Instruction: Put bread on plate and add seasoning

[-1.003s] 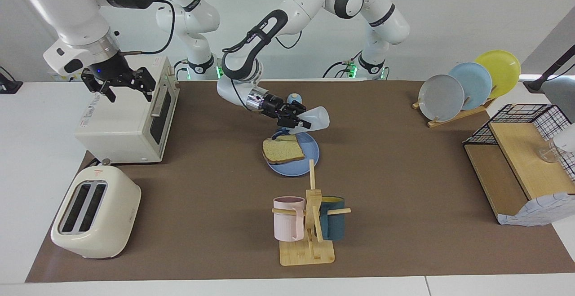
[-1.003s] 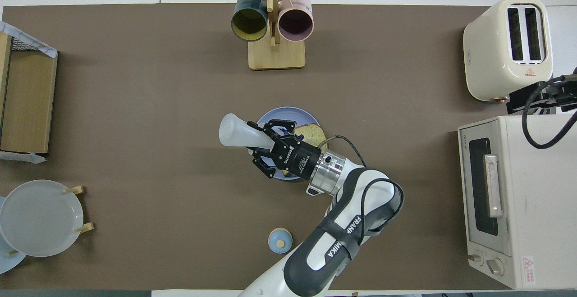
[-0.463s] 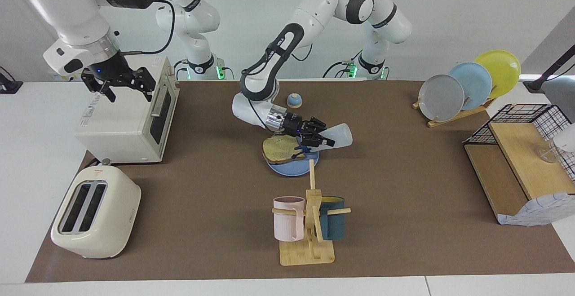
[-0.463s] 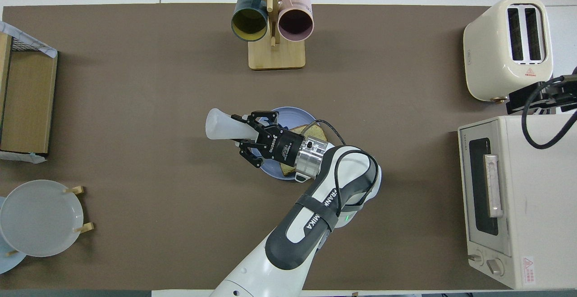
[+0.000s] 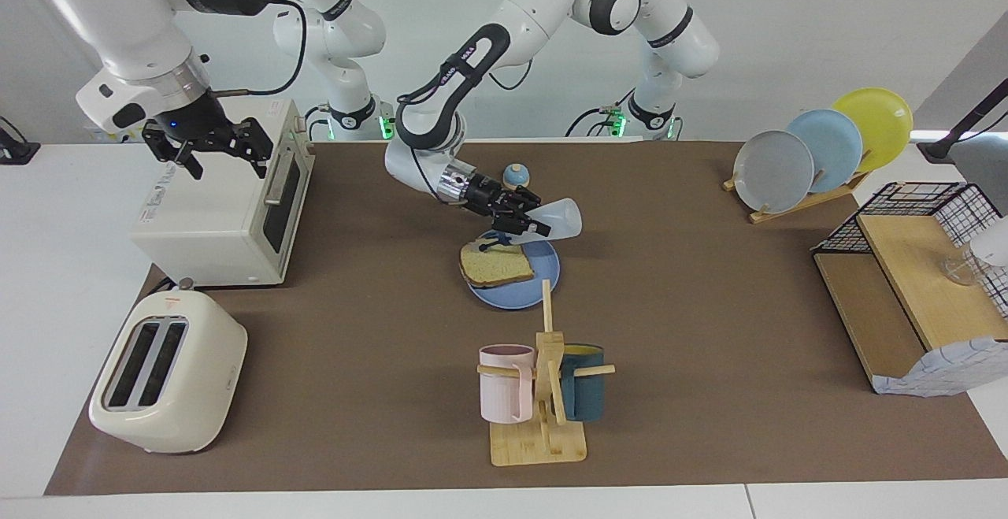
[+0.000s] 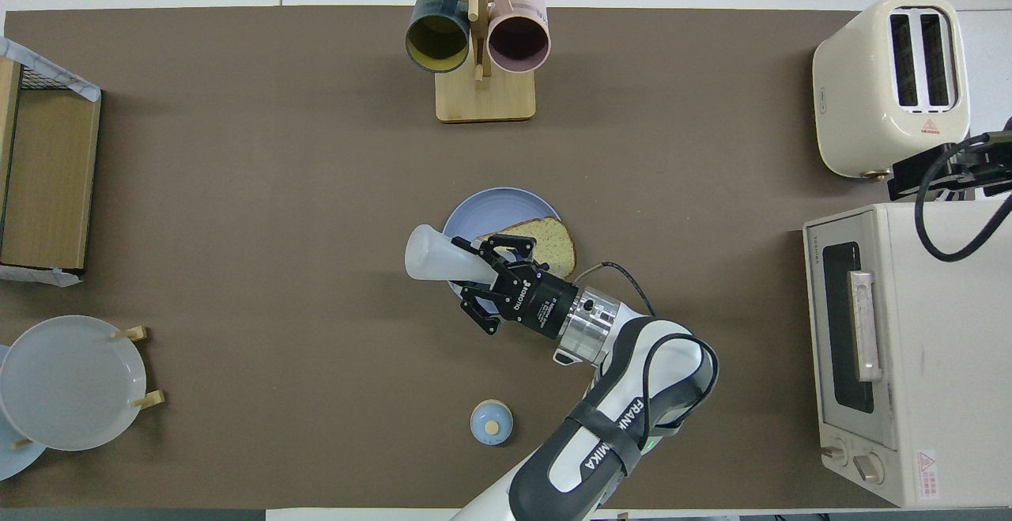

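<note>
At the centre of the facing view the left arm bends down from the upper right, forearm folded low over the brown mat, wrist turned sideways. Its left gripper [image 5: 529,221] is clamped on the seasoning [image 5: 561,218], which lies tilted, nearly on its side, in the air over the edge of the plate [image 5: 543,283]. The bread [image 5: 496,265] lies on the plate, on the side toward the right arm's end. At upper left the right gripper [image 5: 209,147] hangs over the toaster oven [image 5: 224,212], fingers spread, arm waiting.
</note>
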Available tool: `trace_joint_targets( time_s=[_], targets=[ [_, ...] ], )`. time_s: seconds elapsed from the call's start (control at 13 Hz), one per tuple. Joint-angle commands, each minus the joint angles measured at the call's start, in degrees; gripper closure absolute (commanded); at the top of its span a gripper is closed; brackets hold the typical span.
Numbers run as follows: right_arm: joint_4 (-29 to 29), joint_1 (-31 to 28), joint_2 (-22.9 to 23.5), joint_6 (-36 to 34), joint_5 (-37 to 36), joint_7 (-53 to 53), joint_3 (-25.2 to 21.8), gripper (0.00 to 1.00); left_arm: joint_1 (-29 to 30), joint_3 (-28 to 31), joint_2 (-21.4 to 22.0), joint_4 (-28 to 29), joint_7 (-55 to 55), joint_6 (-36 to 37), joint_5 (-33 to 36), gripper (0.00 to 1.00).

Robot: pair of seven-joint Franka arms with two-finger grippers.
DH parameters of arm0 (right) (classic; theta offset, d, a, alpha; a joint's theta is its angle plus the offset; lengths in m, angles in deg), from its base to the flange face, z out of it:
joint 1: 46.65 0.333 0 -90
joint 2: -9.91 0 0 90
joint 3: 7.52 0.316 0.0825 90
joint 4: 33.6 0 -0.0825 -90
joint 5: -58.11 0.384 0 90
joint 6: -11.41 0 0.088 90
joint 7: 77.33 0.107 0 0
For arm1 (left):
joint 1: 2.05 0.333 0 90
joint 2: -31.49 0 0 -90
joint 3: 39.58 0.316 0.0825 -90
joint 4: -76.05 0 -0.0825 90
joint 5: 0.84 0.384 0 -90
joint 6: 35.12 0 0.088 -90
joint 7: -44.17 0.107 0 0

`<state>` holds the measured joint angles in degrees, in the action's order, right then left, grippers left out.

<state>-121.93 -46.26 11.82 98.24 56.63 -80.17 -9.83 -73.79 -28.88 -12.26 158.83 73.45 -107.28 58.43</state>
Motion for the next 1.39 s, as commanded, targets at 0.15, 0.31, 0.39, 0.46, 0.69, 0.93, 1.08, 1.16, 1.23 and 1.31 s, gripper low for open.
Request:
trace_joint_targets(
  time_s=[0.15, 0.31, 0.39, 0.46, 0.69, 0.93, 1.08, 1.16, 1.23, 1.31],
  targets=[
    [-1.41, -0.65, -1.21, 0.45, -0.01, -1.20, 0.37, 0.00, 6.34, 0.63, 0.25, 0.28, -1.67, -3.33, -0.81, 1.00],
    [-1.41, -0.65, -1.21, 0.45, -0.01, -1.20, 0.37, 0.00, 9.58, 0.63, 4.61, 1.50, -6.15, -5.78, -4.48, 1.00],
    [-1.41, -0.65, -1.21, 0.45, -0.01, -1.20, 0.37, 0.00, 12.04, 0.63, 10.13, 3.77, -6.16, -9.02, -8.07, 1.00],
    [-1.41, -0.65, -1.21, 0.45, -0.01, -1.20, 0.37, 0.00, 13.80, 0.63, 14.70, 5.62, -6.42, -11.57, -9.59, 1.00],
    [-1.41, -0.65, -1.21, 0.45, -0.01, -1.20, 0.37, 0.00, 20.38, 0.63, 22.89, 6.42, -7.39, -16.49, -17.22, 1.00],
    [-1.41, -0.65, -1.21, 0.45, -0.01, -1.20, 0.37, 0.00, 28.91, 0.63, 28.01, 7.04, -11.94, -27.91, -28.11, 1.00],
    [-1.41, -0.65, -1.21, 0.45, -0.01, -1.20, 0.37, 0.00, 32.34, 0.63, 27.94, 7.13, -16.33, -34.33, -32.44, 1.00],
    [-1.41, -0.65, -1.21, 0.45, -0.01, -1.20, 0.37, 0.00, 34.80, 0.63, 27.85, 7.91, -18.45, -39.50, -35.15, 1.00],
    [-1.41, -0.65, -1.21, 0.45, -0.01, -1.20, 0.37, 0.00, 36.65, 0.63, 27.85, 9.75, -20.64, -45.38, -38.31, 1.00],
    [-1.41, -0.65, -1.21, 0.45, -0.01, -1.20, 0.37, 0.00, 38.76, 0.63, 27.93, 12.12, -22.67, -51.79, -40.78, 1.00]
  ],
)
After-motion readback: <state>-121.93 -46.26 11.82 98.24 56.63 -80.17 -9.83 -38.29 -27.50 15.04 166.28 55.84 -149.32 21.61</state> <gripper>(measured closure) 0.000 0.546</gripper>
